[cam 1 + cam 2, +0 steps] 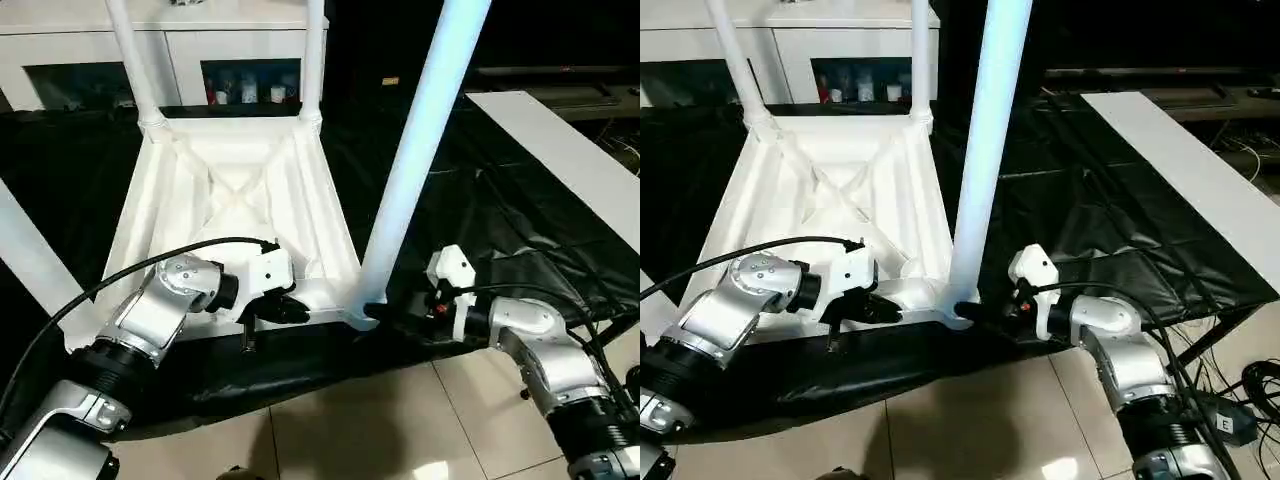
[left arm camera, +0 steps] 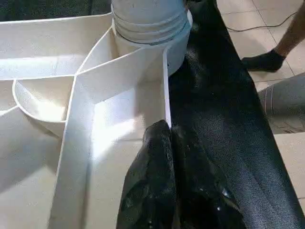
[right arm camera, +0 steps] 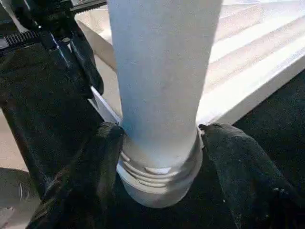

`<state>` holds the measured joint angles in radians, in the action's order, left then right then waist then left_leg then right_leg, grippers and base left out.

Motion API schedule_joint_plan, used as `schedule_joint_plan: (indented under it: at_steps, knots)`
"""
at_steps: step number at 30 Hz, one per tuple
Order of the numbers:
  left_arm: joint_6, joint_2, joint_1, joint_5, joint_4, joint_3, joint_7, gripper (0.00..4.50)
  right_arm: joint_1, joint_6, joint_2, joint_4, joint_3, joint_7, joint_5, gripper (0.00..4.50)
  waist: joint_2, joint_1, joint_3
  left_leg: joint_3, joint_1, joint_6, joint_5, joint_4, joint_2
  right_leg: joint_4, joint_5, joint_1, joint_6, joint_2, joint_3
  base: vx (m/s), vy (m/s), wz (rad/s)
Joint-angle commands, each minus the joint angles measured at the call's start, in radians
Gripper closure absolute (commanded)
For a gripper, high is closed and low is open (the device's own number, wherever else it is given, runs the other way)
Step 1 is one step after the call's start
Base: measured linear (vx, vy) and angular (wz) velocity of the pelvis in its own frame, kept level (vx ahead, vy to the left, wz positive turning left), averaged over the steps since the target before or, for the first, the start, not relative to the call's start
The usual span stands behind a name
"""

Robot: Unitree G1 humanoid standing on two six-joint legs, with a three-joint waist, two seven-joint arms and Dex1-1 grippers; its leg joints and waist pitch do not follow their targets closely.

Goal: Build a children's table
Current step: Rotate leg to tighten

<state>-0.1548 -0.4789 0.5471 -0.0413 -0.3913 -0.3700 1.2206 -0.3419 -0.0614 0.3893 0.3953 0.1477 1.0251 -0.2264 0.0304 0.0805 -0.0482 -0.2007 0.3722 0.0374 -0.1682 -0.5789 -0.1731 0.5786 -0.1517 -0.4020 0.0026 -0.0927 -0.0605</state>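
The white tabletop (image 1: 235, 190) lies upside down on a black sheet, ribbed underside up. Legs stand in its corner sockets: two at the far corners (image 1: 135, 70) (image 1: 313, 60), one at the near left (image 1: 35, 265) and one at the near right (image 1: 420, 150). My left gripper (image 1: 290, 310) is shut on the tabletop's thin near rim wall (image 2: 167, 102), just left of the near-right socket. My right gripper (image 3: 159, 138) reaches in from the right. Its two fingers (image 3: 102, 157) press either side of the near-right leg's base (image 3: 162, 95), just above the threaded collar.
A white cabinet with dark glass doors (image 1: 180, 40) stands behind the tabletop. A long white board (image 1: 560, 150) lies at the right on the black sheet (image 1: 480, 220). Tile floor (image 1: 380, 420) runs along the near edge, cables (image 1: 1240, 380) at the right. A person's socked foot (image 2: 267, 59) stands nearby.
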Motion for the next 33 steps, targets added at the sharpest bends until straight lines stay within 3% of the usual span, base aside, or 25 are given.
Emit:
schedule_joint_plan:
  at_steps: [1, 9, 24, 27, 33]
  knots:
    - [-0.009, 0.000, -0.016, -0.021, 0.006, -0.051, 0.028, 4.50, -0.012, 0.005, 0.003, 0.011, -0.003, 0.001, 0.002, 1.86, -0.001, -0.004, 0.060, 0.028, -0.022, -0.007, -0.325, 0.075, -0.061, -0.060, -0.309, 0.034, -0.211, -0.059, 0.042, 0.000, 0.000, 0.00]
    - [-0.016, 0.000, -0.021, -0.022, 0.012, -0.053, 0.030, 4.50, -0.024, 0.017, -0.015, 0.041, -0.001, 0.027, -0.006, 2.46, 0.001, -0.004, 0.060, 0.027, -0.024, -0.006, -0.332, 0.075, -0.060, -0.062, -0.319, 0.033, -0.213, -0.059, 0.042, 0.000, 0.000, 0.00]
    - [-0.020, -0.003, -0.024, -0.031, 0.016, -0.058, 0.029, 4.50, -0.019, 0.047, -0.023, 0.073, -0.005, -0.013, 0.030, 2.54, -0.001, -0.006, 0.061, 0.029, -0.024, 0.004, -0.350, 0.077, -0.060, -0.062, -0.328, 0.032, -0.207, -0.058, 0.041, 0.000, 0.000, 0.00]
    - [-0.020, 0.000, -0.024, -0.032, 0.017, -0.058, 0.027, 4.50, -0.028, 0.036, -0.031, 0.079, -0.015, -0.011, 0.014, 1.85, -0.001, -0.010, 0.058, 0.032, -0.026, 0.010, -0.382, 0.079, -0.060, -0.068, -0.372, 0.031, -0.198, -0.059, 0.041, 0.000, 0.000, 0.00]
    - [-0.023, 0.007, -0.022, -0.032, 0.019, -0.061, 0.025, 4.50, -0.031, 0.045, -0.037, 0.082, 0.001, -0.026, 0.035, 1.38, -0.001, -0.015, 0.059, 0.032, -0.026, 0.013, -0.381, 0.079, -0.061, -0.066, -0.358, 0.030, -0.203, -0.059, 0.041, 0.000, 0.000, 0.00]
